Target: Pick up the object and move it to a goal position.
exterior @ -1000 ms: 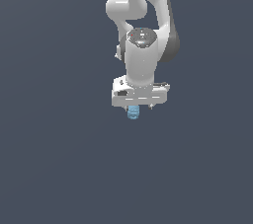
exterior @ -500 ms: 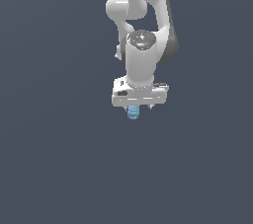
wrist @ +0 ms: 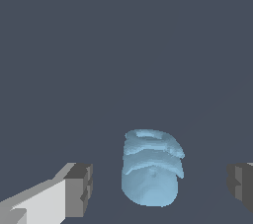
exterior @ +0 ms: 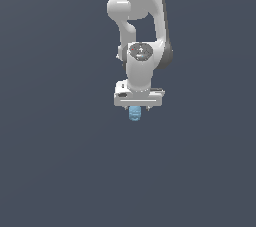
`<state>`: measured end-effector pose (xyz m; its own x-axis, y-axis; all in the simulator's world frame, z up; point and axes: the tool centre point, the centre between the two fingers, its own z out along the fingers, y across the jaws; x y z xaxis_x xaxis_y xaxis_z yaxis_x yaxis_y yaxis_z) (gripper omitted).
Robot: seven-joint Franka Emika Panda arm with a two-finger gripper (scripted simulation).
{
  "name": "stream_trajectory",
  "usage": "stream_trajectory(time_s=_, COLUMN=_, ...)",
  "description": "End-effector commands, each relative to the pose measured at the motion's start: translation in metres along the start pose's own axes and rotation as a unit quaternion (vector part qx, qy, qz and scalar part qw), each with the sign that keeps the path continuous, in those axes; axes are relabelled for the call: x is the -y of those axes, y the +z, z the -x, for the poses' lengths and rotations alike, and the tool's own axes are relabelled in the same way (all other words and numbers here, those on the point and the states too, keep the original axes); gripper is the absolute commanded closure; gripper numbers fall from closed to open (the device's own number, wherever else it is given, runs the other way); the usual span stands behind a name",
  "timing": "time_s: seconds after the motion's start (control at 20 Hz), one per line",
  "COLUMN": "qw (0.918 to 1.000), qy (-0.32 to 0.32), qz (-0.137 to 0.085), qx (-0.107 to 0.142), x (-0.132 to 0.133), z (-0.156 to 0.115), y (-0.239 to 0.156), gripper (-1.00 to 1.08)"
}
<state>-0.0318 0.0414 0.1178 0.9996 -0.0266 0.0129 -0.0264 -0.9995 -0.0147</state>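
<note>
Early stage by the look of it: the grasp isn't made, so pickup and the carry to the goal are both left. No goal marker shows in either view.

The gripper (wrist: 159,183) has its fingers wide apart – the wrist view shows one dark pad (wrist: 79,188) on one side and the other pad at the frame edge, with the light-blue ridged lump (wrist: 150,168) between them and clear gaps on both sides. Nothing held, nothing touching that I can see.

In the exterior view the gripper (exterior: 138,106) points straight down from the white arm (exterior: 141,31), and the lump (exterior: 134,113) pokes out just below the hand at 6 o'clock. Whether the lump sits on the dark surface or slightly off it – can't tell; no shadow or edge to judge by.

Judgement: aligned for a close; next is lowering the open gripper further, before squeezing on the lump's narrow sides, and the bumpy ridges could make it shift.
</note>
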Motion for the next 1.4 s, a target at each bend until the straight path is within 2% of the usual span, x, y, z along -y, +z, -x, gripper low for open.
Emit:
stream_trajectory(time_s=0.0, qw=0.9999, qy=0.010, qz=0.003, qx=0.002, x=-0.002, z=0.011, y=0.011, gripper=-0.92)
stream_trajectory(time_s=0.35, qw=0.9997, qy=0.024, qz=0.007, qx=0.006, x=-0.006, z=0.027, y=0.027, gripper=-0.92)
stream_trajectory(time_s=0.7, qw=0.9997, qy=0.024, qz=0.007, qx=0.006, x=-0.006, z=0.028, y=0.032, gripper=-0.92)
stream_trajectory(time_s=1.35, qw=0.9996, qy=0.025, qz=0.008, qx=0.006, x=-0.007, z=0.029, y=0.078, gripper=-0.92)
